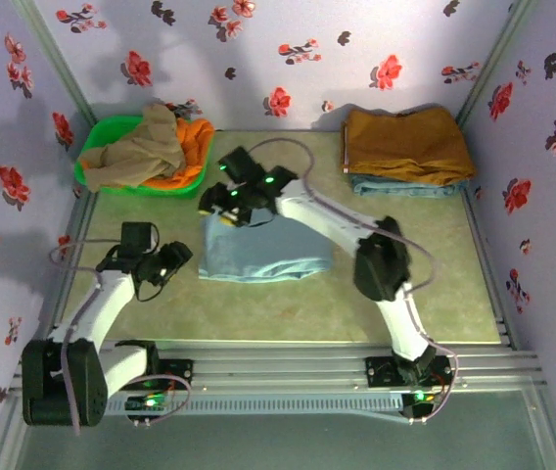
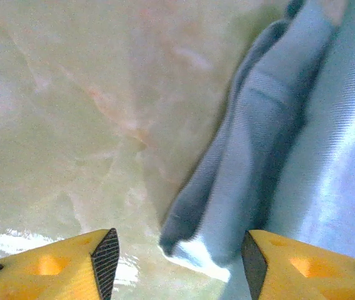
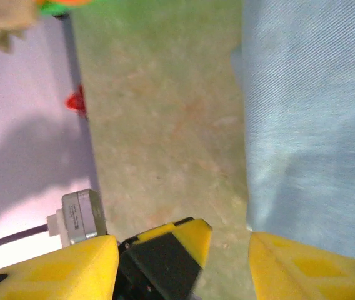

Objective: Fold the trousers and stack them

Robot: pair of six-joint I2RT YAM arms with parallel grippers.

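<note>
Pale sky-blue cloth, the trousers [image 1: 266, 253], lies folded into a rough rectangle at the middle of the marbled green table [image 1: 415, 294]. My left gripper [image 1: 172, 260] sits low, just beside the fold's left edge. In the left wrist view its 2 yellow fingers [image 2: 52, 269] stand wide apart, and a rolled corner of the cloth lies in the gap between the black pads. My right gripper [image 1: 227, 204] hangs over the far left corner of the trousers. In the right wrist view its jaws are likewise spread, with 1 finger [image 3: 309, 262] above the blue fabric and the other off to the side of it; whether either touches the cloth I cannot tell.

Far left: a green basket [image 1: 82, 166] holding a beige-khaki garment [image 1: 141, 152] over an orange garment [image 1: 198, 140]. Far right: a mustard-brown garment [image 1: 405, 142] folded on top of a light blue folded piece [image 1: 405, 187], well apart from the trousers. Surround: lilac walls [image 1: 542, 196] printed with red and black flowers.
</note>
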